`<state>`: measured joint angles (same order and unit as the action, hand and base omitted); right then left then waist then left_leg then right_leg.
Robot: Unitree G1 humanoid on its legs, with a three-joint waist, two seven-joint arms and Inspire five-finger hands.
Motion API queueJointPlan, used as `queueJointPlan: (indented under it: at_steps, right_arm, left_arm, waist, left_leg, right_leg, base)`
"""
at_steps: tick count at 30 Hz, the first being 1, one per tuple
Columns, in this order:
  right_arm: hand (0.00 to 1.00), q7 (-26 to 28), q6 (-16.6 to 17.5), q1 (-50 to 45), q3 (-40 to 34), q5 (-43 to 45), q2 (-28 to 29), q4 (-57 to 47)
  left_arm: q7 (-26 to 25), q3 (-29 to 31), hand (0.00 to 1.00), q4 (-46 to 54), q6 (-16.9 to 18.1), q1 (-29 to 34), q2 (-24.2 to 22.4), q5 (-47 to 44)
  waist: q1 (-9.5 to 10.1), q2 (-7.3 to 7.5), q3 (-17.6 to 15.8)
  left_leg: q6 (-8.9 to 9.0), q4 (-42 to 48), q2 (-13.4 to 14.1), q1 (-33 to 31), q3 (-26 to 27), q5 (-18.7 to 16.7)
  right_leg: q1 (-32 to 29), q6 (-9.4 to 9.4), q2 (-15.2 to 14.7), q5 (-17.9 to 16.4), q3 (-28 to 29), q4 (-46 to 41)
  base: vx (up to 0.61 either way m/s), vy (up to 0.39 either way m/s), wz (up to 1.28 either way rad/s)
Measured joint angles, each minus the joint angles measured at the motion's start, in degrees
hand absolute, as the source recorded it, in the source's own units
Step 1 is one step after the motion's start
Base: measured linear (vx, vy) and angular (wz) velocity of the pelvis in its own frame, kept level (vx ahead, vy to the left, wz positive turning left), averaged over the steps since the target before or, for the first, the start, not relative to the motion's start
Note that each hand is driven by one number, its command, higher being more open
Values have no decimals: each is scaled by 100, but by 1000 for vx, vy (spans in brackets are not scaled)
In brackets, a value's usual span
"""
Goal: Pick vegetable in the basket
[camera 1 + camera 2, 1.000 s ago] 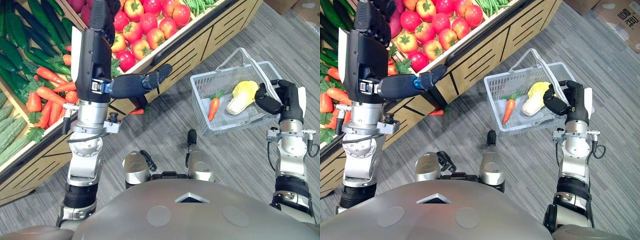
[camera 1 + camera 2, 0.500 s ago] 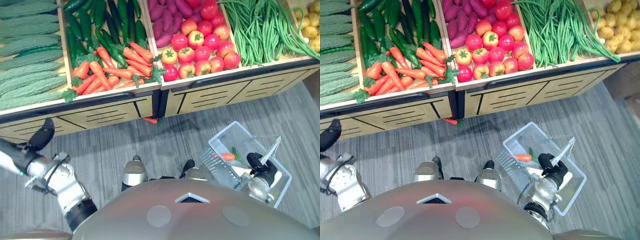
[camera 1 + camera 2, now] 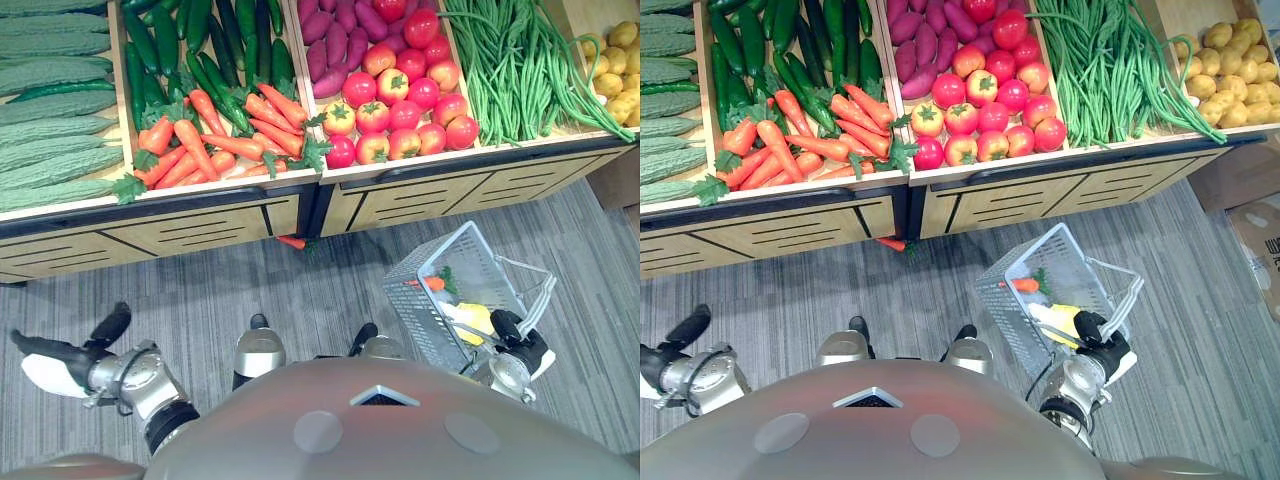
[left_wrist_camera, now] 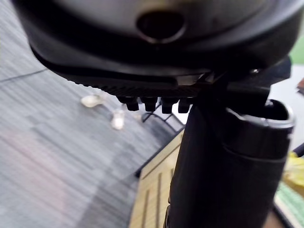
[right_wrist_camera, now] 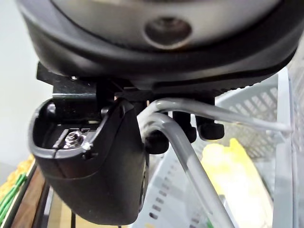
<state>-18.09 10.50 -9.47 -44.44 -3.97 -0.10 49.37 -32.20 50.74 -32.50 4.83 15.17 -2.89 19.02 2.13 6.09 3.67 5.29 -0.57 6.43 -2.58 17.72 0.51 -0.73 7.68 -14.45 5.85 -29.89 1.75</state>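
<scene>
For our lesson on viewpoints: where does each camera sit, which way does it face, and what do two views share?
Left eye view: on the head, facing down at vegetable shelves, floor; left robot hand at lower left.
Right eye view: beside it; both share the basket.
Left wrist view: along its thumb, toward floor.
Right wrist view: along right robot hand, curled round the basket handle.

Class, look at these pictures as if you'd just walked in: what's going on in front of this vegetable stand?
A humanoid robot faces a wooden produce stand. Its right hand is curled round the handles of a tilted mesh basket, which holds a carrot and a yellow leafy vegetable. Its left hand is low at its side, open and empty. A stray carrot lies on the floor by the stand's base.
</scene>
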Motion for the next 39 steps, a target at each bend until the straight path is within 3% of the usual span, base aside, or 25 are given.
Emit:
queueJointPlan:
  at_steps: [3,10,24,29,39]
  right_arm:
    - [0,-5,1,271,4,-4,-11,284]
    - [0,-111,1,422,27,-6,-39,646]
    - [0,-16,-1,389,224,-6,-176,725]
    - [0,136,-4,357,300,0,-175,902]
    - [0,288,-13,340,520,272,-117,1167]
  left_arm:
    - [183,81,100,-1000,-35,-146,102,-280]
    - [527,46,100,-1722,-92,-148,386,-268]
    - [2272,-1699,100,-2593,82,-148,549,-391]
    - [2693,-2191,100,-2668,186,-162,550,-996]
    - [2608,-2520,100,-2790,184,-191,567,-1432]
  waist:
    - [-19,-26,-15]
    - [-97,-78,-110]
    - [-263,-176,-287]
    - [-345,-205,-307]
    - [-377,-261,-376]
  left_leg:
    - [-7,-83,-91,69,5,4]
    - [-4,-165,-128,230,19,-16]
    - [29,-380,-197,727,322,-72]
    - [29,-397,-197,738,324,-77]
    - [42,-421,-200,915,449,-94]
  right_leg:
    - [30,-33,-38,-20,16,23]
    - [136,-121,-46,-76,65,17]
    - [270,-177,-59,-114,363,11]
    - [272,-178,-54,-114,361,12]
    - [352,-175,-44,-116,503,23]
  base:
    - [44,30,2]
    - [22,8,0]
    - [-4,-2,-12]
    - [0,0,0]
    - [-21,-28,-7]
